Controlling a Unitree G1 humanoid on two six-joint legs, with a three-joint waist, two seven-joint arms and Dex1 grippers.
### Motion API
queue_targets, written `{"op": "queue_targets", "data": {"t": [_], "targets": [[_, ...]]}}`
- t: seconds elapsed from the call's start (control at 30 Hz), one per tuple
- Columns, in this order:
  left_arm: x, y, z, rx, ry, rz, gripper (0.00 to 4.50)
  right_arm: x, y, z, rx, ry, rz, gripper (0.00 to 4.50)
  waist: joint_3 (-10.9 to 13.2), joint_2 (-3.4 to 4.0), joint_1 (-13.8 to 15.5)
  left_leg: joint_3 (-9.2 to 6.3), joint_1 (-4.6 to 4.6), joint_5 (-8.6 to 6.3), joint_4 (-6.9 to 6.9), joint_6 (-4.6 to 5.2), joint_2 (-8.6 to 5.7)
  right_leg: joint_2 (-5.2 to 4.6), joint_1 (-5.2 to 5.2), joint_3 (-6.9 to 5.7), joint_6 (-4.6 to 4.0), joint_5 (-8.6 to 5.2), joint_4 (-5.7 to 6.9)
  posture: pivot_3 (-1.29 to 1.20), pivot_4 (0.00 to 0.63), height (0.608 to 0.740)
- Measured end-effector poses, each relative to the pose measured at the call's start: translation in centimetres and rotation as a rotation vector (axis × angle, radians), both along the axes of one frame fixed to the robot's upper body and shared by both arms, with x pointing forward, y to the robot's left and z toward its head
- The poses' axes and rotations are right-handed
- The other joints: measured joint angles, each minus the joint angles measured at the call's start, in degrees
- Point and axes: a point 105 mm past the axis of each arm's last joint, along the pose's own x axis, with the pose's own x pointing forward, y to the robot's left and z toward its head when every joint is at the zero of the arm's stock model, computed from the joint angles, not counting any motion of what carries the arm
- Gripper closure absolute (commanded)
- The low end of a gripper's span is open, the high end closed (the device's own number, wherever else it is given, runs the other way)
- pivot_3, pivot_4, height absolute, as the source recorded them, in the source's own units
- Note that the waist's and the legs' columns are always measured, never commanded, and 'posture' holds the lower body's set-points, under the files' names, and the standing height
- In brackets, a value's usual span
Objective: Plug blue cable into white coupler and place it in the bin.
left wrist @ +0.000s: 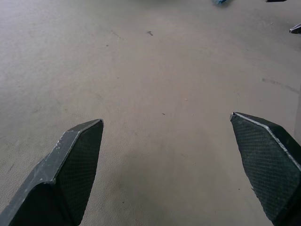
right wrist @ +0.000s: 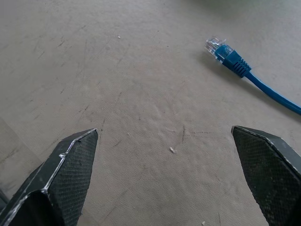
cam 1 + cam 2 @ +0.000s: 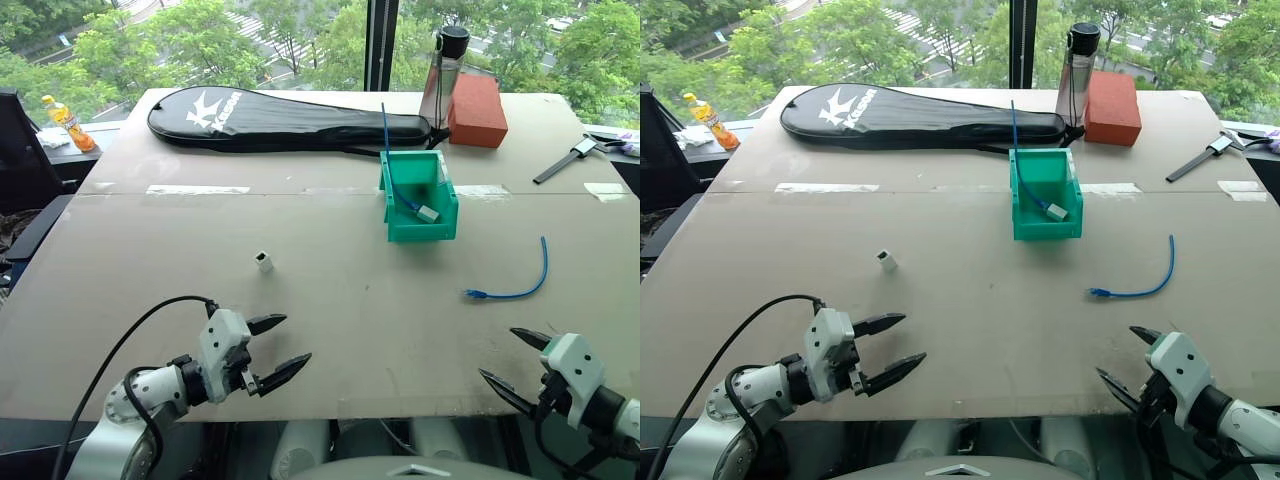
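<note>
Nearest to me, my left gripper (image 3: 280,347) hovers over the front edge of the table (image 3: 330,300), its two black fingers spread wide with nothing between them; the left wrist view looks past them onto bare tabletop. My right gripper (image 3: 514,358) sits at the front right corner, likewise released and holding nothing, and its wrist view looks between the parted fingers at the clear plug on the end of the blue cable (image 2: 244,73), which lies on the surface just ahead of them and touches neither finger. From the head view I see that blue cable (image 3: 518,286) lying loose on the table ahead of my right gripper, gently curved, with its plug end pointing toward the middle of the table and the other end running away to the right. Ahead of my left gripper, a little farther out, the white coupler (image 3: 263,261) lies by itself on the tabletop, well apart from the cable and from both grippers. Beyond them, near the middle of the table, stands the green bin (image 3: 419,197), and inside it I see a second blue cord (image 3: 398,180) tipped with a white block, its thin far end sticking up over the back wall. At the far edge I see a long black racket case (image 3: 285,120), a dark-capped bottle (image 3: 445,75) and a red brick-like block (image 3: 476,110) beside it.
</note>
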Motion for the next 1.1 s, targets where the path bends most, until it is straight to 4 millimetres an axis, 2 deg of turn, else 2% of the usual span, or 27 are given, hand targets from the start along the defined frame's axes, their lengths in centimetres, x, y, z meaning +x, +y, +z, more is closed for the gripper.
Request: {"op": "queue_targets", "data": {"t": [0.13,0.27,0.3,0.4,0.53,0.67,0.83,0.93,1.0,1.03,1.07,1.1], "targets": [[0.3,-0.1,0.3,-0.020,-0.009,-0.010,0.08,0.8,0.0,0.5,0.001,-0.024,-0.009,0.00,0.0,0.00,0.0,0.01,0.01,0.00,0.01,0.00,0.00,0.00,0.00,0.00,0.00,0.00,0.00,0.00,0.150,0.740],[1.1,-1.0,2.2,-0.079,-0.060,-0.064,0.08,2.6,0.3,2.4,-0.051,-0.029,0.045,0.00,0.0,0.01,0.0,0.04,0.03,0.01,0.08,0.01,0.00,-0.04,0.01,-0.04,-0.01,0.01,0.03,0.00,0.150,0.740],[0.9,-1.4,3.0,-0.092,-0.072,-0.100,0.08,3.2,0.5,3.6,-0.065,-0.031,0.073,0.00,0.0,-0.01,0.0,0.01,0.02,0.00,0.05,0.01,0.00,-0.01,0.02,-0.09,-0.01,0.01,0.03,0.00,0.150,0.740],[0.5,-2.3,3.9,-0.082,-0.086,-0.175,0.08,3.9,1.1,4.8,-0.099,0.044,0.139,0.00,0.0,-0.01,0.0,0.02,-0.01,0.01,0.00,0.01,-0.01,0.05,0.01,-0.10,-0.13,0.07,0.02,0.00,0.150,0.740],[0.0,-3.7,5.0,-0.061,-0.127,-0.286,0.08,6.0,1.3,6.4,-0.184,0.104,0.206,0.00,0.0,-0.05,0.0,0.07,0.01,0.01,0.06,0.02,-0.03,0.27,0.02,-0.06,-0.05,0.02,0.00,0.00,0.150,0.740],[-0.5,-4.2,5.1,-0.039,-0.127,-0.349,0.08,7.9,0.9,5.6,-0.232,0.173,0.227,0.00,0.1,-0.15,0.1,0.07,-0.04,0.01,0.06,0.03,-0.03,0.32,0.01,-0.05,-0.07,0.03,-0.01,0.00,0.150,0.740],[-0.7,-4.7,6.2,-0.035,-0.165,-0.392,0.08,10.6,0.6,5.1,-0.310,0.217,0.245,0.00,0.1,-0.11,-0.1,0.09,-0.02,0.01,0.05,0.03,-0.02,0.38,0.00,-0.01,-0.18,0.10,-0.01,0.00,0.150,0.740],[-0.7,-4.8,6.3,-0.037,-0.160,-0.397,0.00,11.6,0.6,4.6,-0.346,0.238,0.257,0.80,0.2,-0.10,0.0,0.08,-0.05,0.01,0.04,0.03,-0.01,0.41,-0.01,0.00,-0.25,0.14,-0.01,0.00,0.150,0.740],[-0.5,-4.9,6.5,-0.039,-0.164,-0.395,0.00,12.4,0.8,3.7,-0.374,0.259,0.271,1.88,0.2,-0.10,0.0,0.11,-0.04,0.01,0.05,0.03,-0.02,0.41,-0.01,0.03,-0.25,0.15,-0.01,0.00,0.150,0.740],[-0.5,-4.9,6.5,-0.039,-0.164,-0.394,0.00,12.4,0.8,3.2,-0.387,0.277,0.283,2.21,0.2,-0.10,0.1,0.09,-0.04,0.01,0.05,0.03,-0.02,0.41,0.00,0.02,-0.26,0.15,-0.01,0.00,0.150,0.740],[-0.5,-4.9,6.4,-0.039,-0.164,-0.392,0.00,12.4,0.9,3.3,-0.395,0.275,0.298,2.78,0.2,-0.10,0.0,0.10,-0.04,0.01,0.05,0.03,-0.02,0.41,0.00,0.02,-0.26,0.15,-0.01,0.00,0.150,0.740],[-0.5,-4.9,6.5,-0.040,-0.165,-0.392,0.00,12.4,1.0,3.2,-0.406,0.272,0.312,3.15,0.1,-0.12,0.0,0.09,-0.04,0.02,0.06,0.02,-0.02,0.41,0.01,0.02,-0.26,0.15,-0.01,0.00,0.150,0.740]]}}
